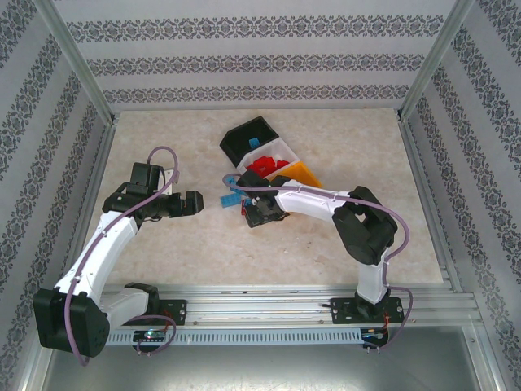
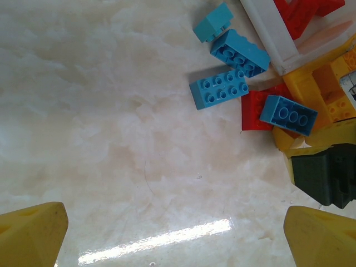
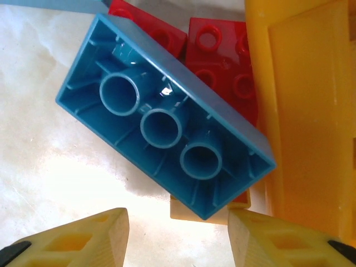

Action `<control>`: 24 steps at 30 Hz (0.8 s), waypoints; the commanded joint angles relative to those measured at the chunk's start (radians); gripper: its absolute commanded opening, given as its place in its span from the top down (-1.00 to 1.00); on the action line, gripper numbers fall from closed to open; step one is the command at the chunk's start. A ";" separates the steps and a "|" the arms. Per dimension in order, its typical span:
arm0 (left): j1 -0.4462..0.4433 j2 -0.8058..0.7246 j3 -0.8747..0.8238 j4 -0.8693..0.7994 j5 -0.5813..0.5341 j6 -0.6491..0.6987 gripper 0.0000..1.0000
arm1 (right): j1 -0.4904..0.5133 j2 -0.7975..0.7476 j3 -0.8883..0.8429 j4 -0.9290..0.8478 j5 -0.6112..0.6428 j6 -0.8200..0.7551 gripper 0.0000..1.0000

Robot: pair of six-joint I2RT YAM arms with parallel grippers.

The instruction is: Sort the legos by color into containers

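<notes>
Three containers stand in a row at the table's middle back: a black bin [image 1: 251, 135], a white bin [image 1: 277, 155] holding red legos [image 1: 262, 166], and an orange-yellow bin [image 1: 303, 173]. Loose blue legos [image 2: 218, 88] and a red one [image 2: 256, 109] lie in front of the white bin [image 2: 266, 34]. My right gripper [image 3: 178, 233] hovers open over an upside-down blue brick [image 3: 167, 122], whose lower corner reaches between the fingertips. That brick lies on red bricks [image 3: 217, 55] and a pale yellow one [image 3: 192, 210], beside the orange-yellow bin [image 3: 303, 111]. My left gripper [image 2: 178, 239] is open over bare table, left of the pile.
The marble tabletop [image 1: 163, 252] is walled by patterned panels at the back and sides. An aluminium rail [image 1: 269, 297] runs along the near edge. In the top view my two grippers [image 1: 195, 202] [image 1: 257, 213] sit close together around the loose blue legos [image 1: 231, 198].
</notes>
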 commanded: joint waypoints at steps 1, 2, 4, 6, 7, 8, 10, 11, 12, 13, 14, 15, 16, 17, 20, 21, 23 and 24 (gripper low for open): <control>0.011 0.004 -0.009 0.021 0.017 0.012 -1.00 | 0.031 0.030 -0.015 0.034 -0.007 0.002 -0.03; 0.011 0.005 -0.008 0.020 0.017 0.011 -1.00 | 0.031 0.026 -0.015 0.031 0.004 0.005 -0.04; 0.010 0.009 -0.008 0.019 0.018 0.011 -1.00 | 0.031 0.025 -0.007 0.012 0.044 0.011 -0.10; 0.011 0.010 -0.006 0.018 0.021 0.012 -1.00 | 0.031 0.031 0.004 -0.005 0.068 0.007 -0.10; 0.011 0.010 -0.007 0.018 0.020 0.011 -1.00 | 0.031 0.029 0.002 -0.002 0.068 0.007 -0.09; 0.010 0.009 -0.009 0.018 0.020 0.011 -1.00 | 0.032 0.019 -0.005 0.011 0.058 0.002 -0.07; 0.010 0.009 -0.008 0.018 0.020 0.011 -1.00 | 0.043 -0.013 -0.032 0.054 0.043 -0.008 -0.05; 0.011 0.010 -0.009 0.018 0.020 0.010 -1.00 | 0.052 -0.033 -0.042 0.069 0.044 -0.010 -0.05; 0.011 0.012 -0.009 0.018 0.020 0.011 -1.00 | 0.057 -0.049 -0.046 0.075 0.043 -0.009 -0.05; 0.010 0.014 -0.009 0.018 0.020 0.010 -1.00 | 0.062 -0.065 -0.048 0.078 0.039 -0.007 -0.05; 0.012 0.017 -0.009 0.017 0.021 0.010 -1.00 | 0.067 -0.083 -0.051 0.079 0.034 -0.002 -0.05; 0.011 0.019 -0.008 0.017 0.020 0.010 -1.00 | 0.072 -0.098 -0.051 0.076 0.034 0.002 -0.05; 0.010 0.023 -0.006 0.013 0.021 0.011 -1.00 | 0.077 -0.114 -0.050 0.071 0.036 0.007 -0.05; 0.010 0.025 -0.005 0.011 0.021 0.010 -1.00 | 0.081 -0.126 -0.048 0.056 0.040 0.014 -0.05; 0.010 0.030 -0.003 0.008 0.023 0.010 -1.00 | 0.085 -0.147 -0.045 0.018 0.062 0.040 -0.07; 0.010 0.029 -0.002 0.008 0.023 0.011 -1.00 | 0.084 -0.151 -0.045 0.012 0.072 0.043 -0.07; 0.011 0.027 -0.002 0.009 0.022 0.010 -1.00 | 0.083 -0.148 -0.048 0.003 0.095 0.048 -0.12; 0.011 0.026 -0.003 0.009 0.022 0.010 -1.00 | 0.083 -0.142 -0.044 -0.006 0.106 0.048 -0.16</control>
